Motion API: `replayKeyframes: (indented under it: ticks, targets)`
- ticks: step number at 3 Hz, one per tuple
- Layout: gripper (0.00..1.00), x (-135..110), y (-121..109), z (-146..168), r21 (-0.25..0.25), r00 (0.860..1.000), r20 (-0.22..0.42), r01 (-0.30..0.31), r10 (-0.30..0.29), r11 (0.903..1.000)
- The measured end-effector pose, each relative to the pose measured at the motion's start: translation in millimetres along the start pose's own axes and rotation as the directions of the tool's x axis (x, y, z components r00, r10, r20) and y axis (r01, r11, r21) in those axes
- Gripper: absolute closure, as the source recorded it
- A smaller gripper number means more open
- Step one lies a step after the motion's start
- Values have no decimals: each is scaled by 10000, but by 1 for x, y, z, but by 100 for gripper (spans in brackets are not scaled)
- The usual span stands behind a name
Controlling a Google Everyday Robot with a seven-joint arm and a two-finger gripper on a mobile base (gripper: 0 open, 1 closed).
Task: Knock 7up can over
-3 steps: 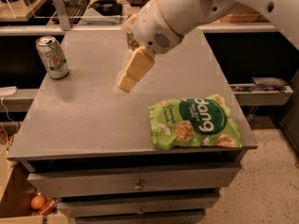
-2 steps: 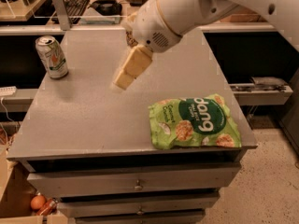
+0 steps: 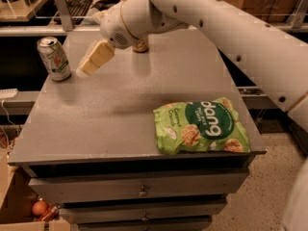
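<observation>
Since a second earlier the gripper [image 3: 88, 69] had swung left and a little toward the back of the grey table [image 3: 110, 124], closing most of the gap to the 7up can [image 3: 54, 59]. The can itself and the green snack bag [image 3: 202, 126] had kept their places. The shift of the white arm [image 3: 216, 28] had also uncovered part of an orange-brown can [image 3: 140, 45] behind the wrist. Counted, there was one 7up can, one orange-brown can, one snack bag, one table and one gripper. The 7up can stood upright near the table's left edge, toward the back, with its silver top showing. It lay to the left of the fingertips at about their level, near them but with a strip of bare tabletop between, so nothing touched it. The cream-coloured fingers [image 3: 98, 56] pointed down and left toward the can and were wide open, holding nothing. The snack bag lay flat at the front right corner, well apart from both cans.
</observation>
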State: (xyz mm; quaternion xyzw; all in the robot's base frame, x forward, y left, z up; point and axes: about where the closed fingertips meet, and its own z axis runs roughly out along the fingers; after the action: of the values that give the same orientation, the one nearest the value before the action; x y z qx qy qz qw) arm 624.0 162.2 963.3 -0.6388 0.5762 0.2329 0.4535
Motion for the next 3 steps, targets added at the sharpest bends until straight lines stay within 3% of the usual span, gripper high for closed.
replayKeyframes:
  ticks: [1, 2, 3]
  targets:
    - [0, 5, -34, 58, 120, 9980, 597, -228, 220, 9997]
    - [0, 10, -47, 104, 15, 9947, 880, -536, 533, 9986]
    - [3, 6, -43, 152, -571, 9877, 1104, -1046, 1104, 9929]
